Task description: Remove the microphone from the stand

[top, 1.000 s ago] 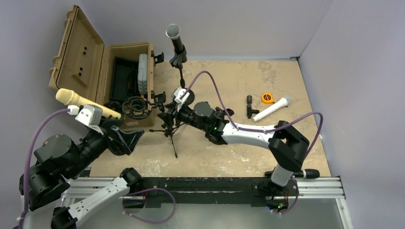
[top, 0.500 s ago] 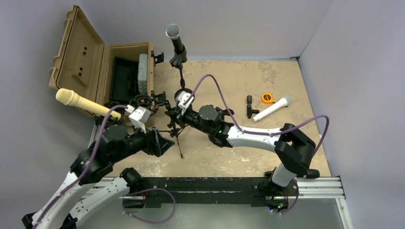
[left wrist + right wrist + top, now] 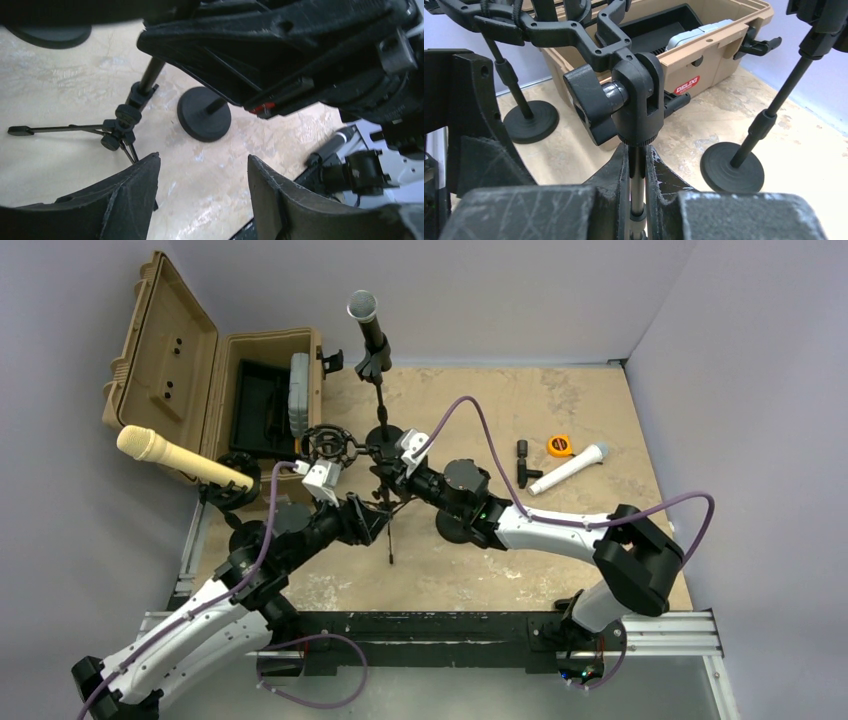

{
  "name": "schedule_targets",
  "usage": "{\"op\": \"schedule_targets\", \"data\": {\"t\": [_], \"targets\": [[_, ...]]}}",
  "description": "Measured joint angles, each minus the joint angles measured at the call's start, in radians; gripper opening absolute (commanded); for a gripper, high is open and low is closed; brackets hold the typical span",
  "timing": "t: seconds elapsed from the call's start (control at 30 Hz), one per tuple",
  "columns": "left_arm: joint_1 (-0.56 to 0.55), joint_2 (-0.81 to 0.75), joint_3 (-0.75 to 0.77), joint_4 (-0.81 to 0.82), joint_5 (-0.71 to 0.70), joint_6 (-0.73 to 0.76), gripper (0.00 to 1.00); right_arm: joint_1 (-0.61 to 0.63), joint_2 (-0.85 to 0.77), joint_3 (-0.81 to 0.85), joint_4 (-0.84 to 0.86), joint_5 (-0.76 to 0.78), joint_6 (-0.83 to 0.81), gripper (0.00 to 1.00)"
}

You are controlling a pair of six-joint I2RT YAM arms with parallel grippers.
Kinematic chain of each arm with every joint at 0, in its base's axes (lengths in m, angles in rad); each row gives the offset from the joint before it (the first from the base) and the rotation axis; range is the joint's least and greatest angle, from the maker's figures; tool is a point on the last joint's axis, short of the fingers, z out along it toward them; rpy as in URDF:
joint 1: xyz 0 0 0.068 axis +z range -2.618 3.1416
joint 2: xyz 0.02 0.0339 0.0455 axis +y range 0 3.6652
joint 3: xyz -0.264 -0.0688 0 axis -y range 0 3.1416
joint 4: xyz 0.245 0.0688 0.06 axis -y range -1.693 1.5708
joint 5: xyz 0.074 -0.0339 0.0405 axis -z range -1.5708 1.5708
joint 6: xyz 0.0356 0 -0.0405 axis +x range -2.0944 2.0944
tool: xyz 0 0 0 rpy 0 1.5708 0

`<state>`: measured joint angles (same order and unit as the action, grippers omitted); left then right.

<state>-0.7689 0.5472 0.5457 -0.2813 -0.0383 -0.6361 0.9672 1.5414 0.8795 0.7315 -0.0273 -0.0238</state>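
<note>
A beige microphone sits in a stand clip at the left, in front of the case. A black microphone with a silver grille stands upright on a round-base stand at the back. A tripod stand carries an empty-looking black shock mount. My right gripper is shut on the tripod stand's pole just below its swivel joint. My left gripper is open and empty, raised beside the tripod's pole, its fingers over bare table.
An open tan case stands at the back left. A white microphone, an orange tape measure and a black clip lie at the right. Round stand bases flank the tripod. A black cylindrical object lies near the front rail.
My left arm has swung right, away from the beige microphone, to beside the tripod. My right gripper has carried the tripod and shock mount rightward and back.
</note>
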Motion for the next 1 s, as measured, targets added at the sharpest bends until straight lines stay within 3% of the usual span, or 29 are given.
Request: {"op": "schedule_targets", "data": {"t": [0.2,0.33,0.5,0.7,1.0], "targets": [[-0.002,0.062,-0.054,0.164,-0.078,-0.027,0.61,-0.022,-0.002,-0.007,0.009,-0.019,0.001,0.0],[-0.006,-0.018,-0.134,0.194,-0.086,-0.042,0.74,-0.035,-0.015,-0.026,0.026,-0.043,0.002,0.0],[0.002,-0.111,-0.141,0.068,-0.051,-0.026,0.87,-0.07,-0.025,-0.035,0.026,-0.048,0.006,0.0],[0.002,-0.121,0.035,-0.09,0.011,0.036,0.82,-0.072,-0.025,-0.038,0.032,-0.05,0.005,0.0],[0.002,-0.072,-0.013,-0.048,-0.008,-0.031,0.66,-0.087,-0.074,-0.13,0.124,-0.047,0.013,0.0]]}}
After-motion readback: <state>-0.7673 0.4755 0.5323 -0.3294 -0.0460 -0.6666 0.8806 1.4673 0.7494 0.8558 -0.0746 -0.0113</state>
